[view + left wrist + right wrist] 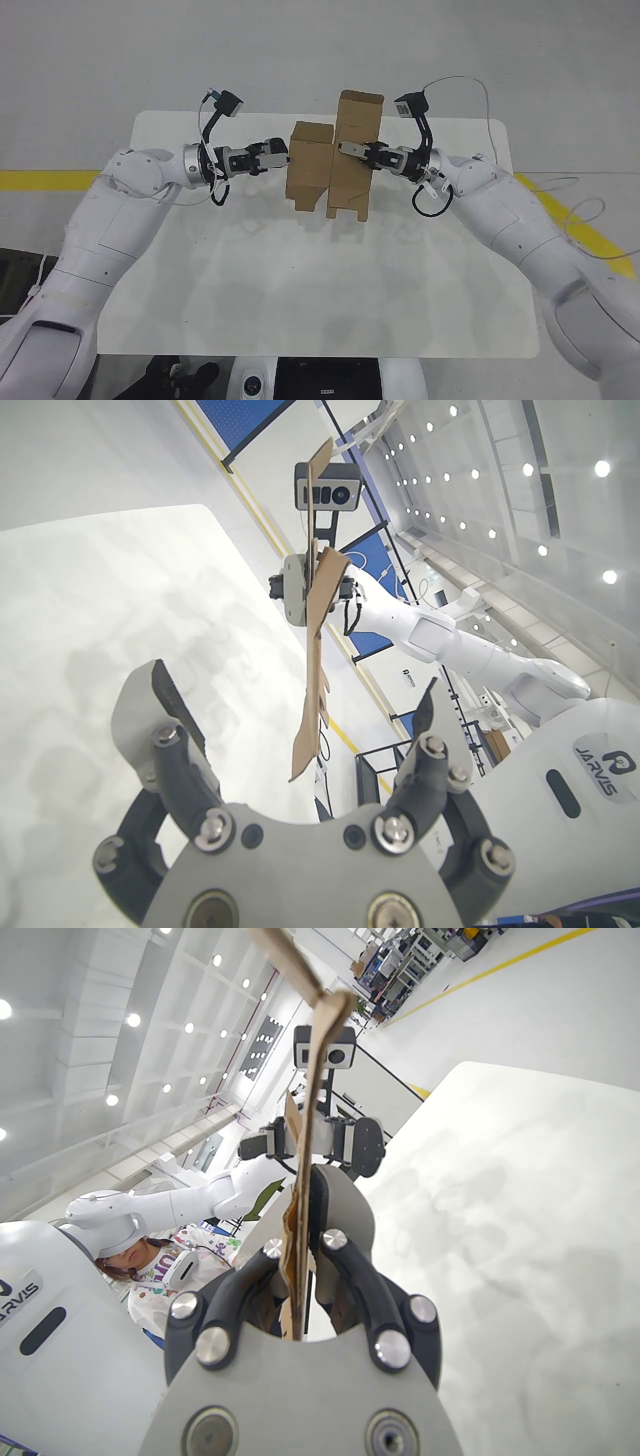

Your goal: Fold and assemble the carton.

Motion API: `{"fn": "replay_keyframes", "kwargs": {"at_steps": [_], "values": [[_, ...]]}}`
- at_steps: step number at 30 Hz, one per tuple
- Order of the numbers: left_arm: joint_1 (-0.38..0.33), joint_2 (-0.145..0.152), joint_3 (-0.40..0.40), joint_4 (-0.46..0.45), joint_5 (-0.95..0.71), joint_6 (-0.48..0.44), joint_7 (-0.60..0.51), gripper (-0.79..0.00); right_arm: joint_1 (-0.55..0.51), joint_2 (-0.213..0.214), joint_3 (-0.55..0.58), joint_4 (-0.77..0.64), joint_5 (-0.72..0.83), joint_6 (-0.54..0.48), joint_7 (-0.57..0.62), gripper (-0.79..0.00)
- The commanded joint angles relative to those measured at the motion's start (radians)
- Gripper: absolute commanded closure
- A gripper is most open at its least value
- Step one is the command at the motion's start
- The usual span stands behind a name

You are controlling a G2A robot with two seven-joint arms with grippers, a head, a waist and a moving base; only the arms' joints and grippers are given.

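Observation:
A flat brown cardboard carton (335, 160) hangs above the white table (300, 290), near its far edge. My right gripper (345, 150) is shut on the carton, and the sheet runs edge-on between its fingers (325, 1198) in the right wrist view. The carton (314, 635) also stands edge-on in the left wrist view, just beyond my left gripper (295, 695), whose fingers are spread wide with nothing touching them. From above, my left gripper (283, 155) sits at the carton's left side.
The table's near half (320, 320) is bare white surface. A yellow floor line (40, 180) runs past both sides of the table.

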Motion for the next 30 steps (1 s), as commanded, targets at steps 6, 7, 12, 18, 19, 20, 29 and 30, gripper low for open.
{"fn": "replay_keyframes", "kwargs": {"at_steps": [6, 7, 12, 18, 19, 20, 29, 30], "values": [[0.043, -0.006, 0.004, -0.038, 0.003, 0.055, 0.034, -0.785, -0.011, -0.009, 0.027, -0.006, -0.021, -0.002, -0.002, 0.000], [0.046, -0.007, 0.006, -0.042, 0.007, 0.057, 0.037, -0.785, -0.012, -0.010, 0.030, -0.008, -0.023, -0.002, -0.002, 0.000], [0.060, -0.013, 0.009, -0.061, 0.025, 0.064, 0.054, -0.705, -0.018, -0.014, 0.048, -0.004, -0.038, -0.002, -0.002, 0.000], [0.074, -0.017, 0.003, -0.076, 0.026, 0.090, 0.058, 0.000, -0.028, -0.018, 0.066, 0.001, -0.048, -0.001, -0.001, 0.000], [0.075, -0.018, 0.003, -0.076, 0.025, 0.094, 0.057, 0.000, -0.029, -0.018, 0.068, 0.001, -0.049, -0.001, -0.001, 0.000], [0.077, -0.018, 0.002, -0.078, 0.022, 0.099, 0.056, 0.000, -0.030, -0.019, 0.070, 0.002, -0.051, -0.001, -0.001, 0.000], [0.085, -0.024, -0.008, -0.078, 0.015, 0.121, 0.029, 0.000, -0.043, -0.022, 0.092, 0.002, -0.063, 0.008, 0.008, 0.000], [0.086, -0.025, -0.010, -0.076, 0.014, 0.123, 0.025, 0.000, -0.043, -0.023, 0.094, 0.002, -0.064, 0.009, 0.009, 0.000]]}}
